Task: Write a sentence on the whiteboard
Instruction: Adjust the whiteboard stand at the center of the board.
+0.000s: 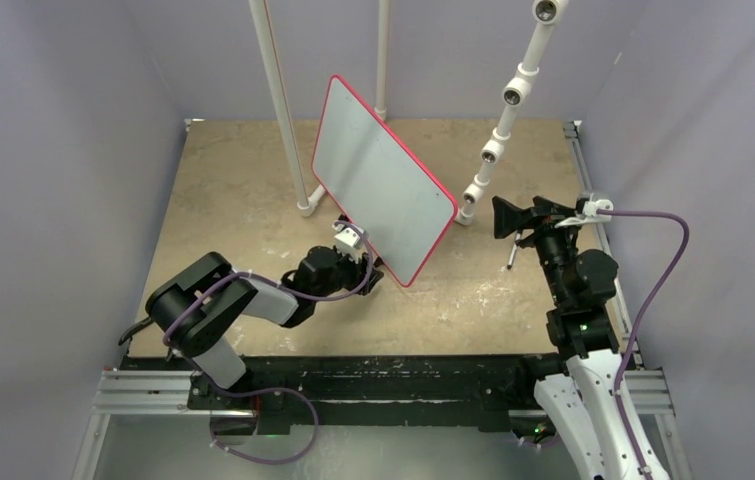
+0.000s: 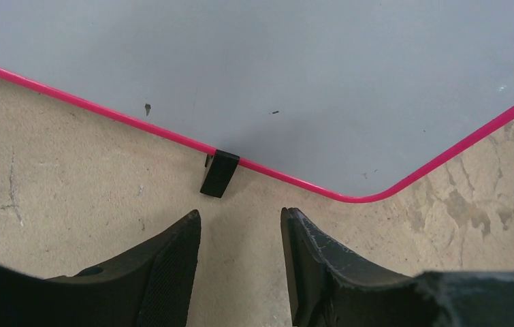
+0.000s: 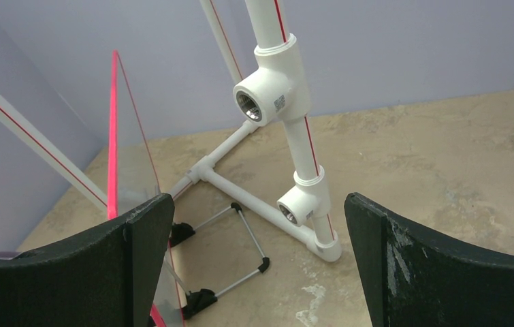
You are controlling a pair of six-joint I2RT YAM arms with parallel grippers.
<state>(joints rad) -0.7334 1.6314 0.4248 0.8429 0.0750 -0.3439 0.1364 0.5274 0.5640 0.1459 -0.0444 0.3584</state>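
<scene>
Looking at the whiteboard (image 1: 383, 185), it is blank. It stands propped and tilted back around the middle of the table (image 1: 243, 200), its top toward the far edge and its lower corner nearest the arms. No sentence shows on its face in the overhead view. The left wrist view picks out only a few tiny specks above the pink rim, nothing like a word. So the writing, by my reading, has not begun.

The left gripper (image 1: 371, 268) sits low at the board's near bottom edge, just short of one small black foot (image 2: 219, 173). Its jaws are partly apart, with bare table between them and nothing held.

Over by the right edge, the right gripper (image 1: 501, 218) hangs with its jaws spread wide and empty, facing the white pipe frame (image 3: 278, 82). A thin white stick (image 1: 512, 252) lies just beside it, too small to name.

With neither gripper carrying a marker, what is left looks like everything: getting a pen, bracing the board, and writing every word.
</scene>
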